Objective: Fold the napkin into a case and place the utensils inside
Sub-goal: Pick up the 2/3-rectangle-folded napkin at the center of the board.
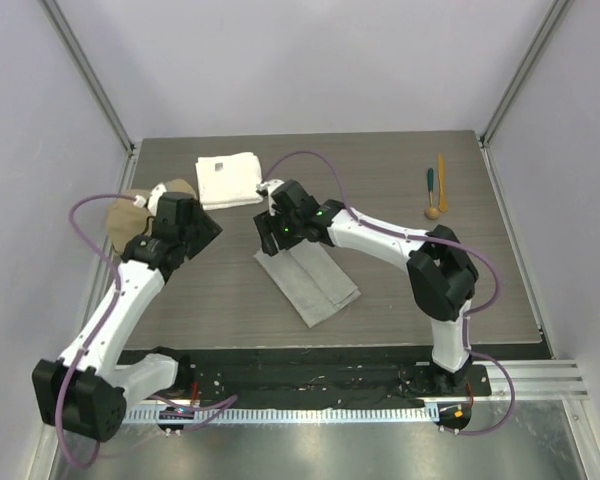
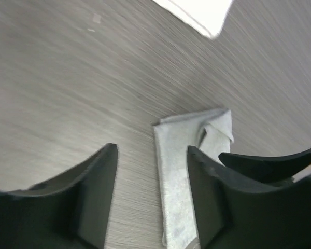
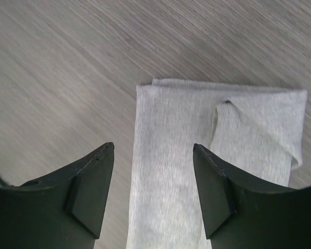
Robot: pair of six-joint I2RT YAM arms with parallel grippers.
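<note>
- The dark wood-grain table [image 1: 380, 180] carries the folded light-grey cloth napkin [image 1: 310, 278] at its middle, long axis slanting far-left to near-right.
- The right hand [image 1: 277, 232] hovers wide and empty over the napkin's far end. The left hand [image 1: 195, 228], also wide, is left of it.
- Two slim utensils [image 1: 435, 190] lie far-right of the napkin, probably easier for the right arm.

Left arm [image 1: 115, 310], right arm [image 1: 375, 233]: white link shells, bulky black joint housings. A purple cable [image 1: 302, 153] loops along each. Green lamps [image 1: 320, 212] are lit near the right wrist, frame centre. Left hand [image 2: 151, 155], right hand [image 3: 153, 150]: matte black, with broad wedge-shaped fingers [image 3: 88, 192].
</note>
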